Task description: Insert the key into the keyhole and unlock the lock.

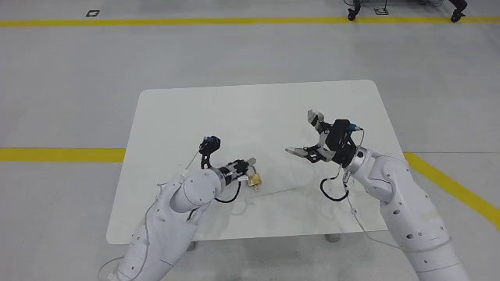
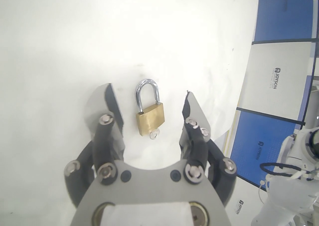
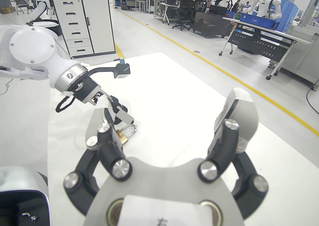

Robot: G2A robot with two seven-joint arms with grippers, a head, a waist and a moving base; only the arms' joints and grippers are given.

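Observation:
A brass padlock (image 2: pixel 150 119) with a silver shackle lies flat on the white table (image 1: pixel 234 109). A small silver key (image 2: pixel 154 134) sticks out of its bottom end. My left gripper (image 2: pixel 148 91) is open just above the table, one finger on each side of the padlock and not touching it. In the top view the padlock (image 1: pixel 255 179) lies at the left gripper's (image 1: pixel 246 168) tips, near the table's middle. My right gripper (image 1: pixel 301 134) hangs open and empty over the table's middle right, apart from the lock. From the right wrist view the padlock (image 3: pixel 123 137) shows partly behind one finger.
The table's front edge (image 1: pixel 258 238) runs close behind the left arm. A yellow floor line (image 1: pixel 234 21) crosses beyond the table. Cabinets, desks and other robots stand far off in the room.

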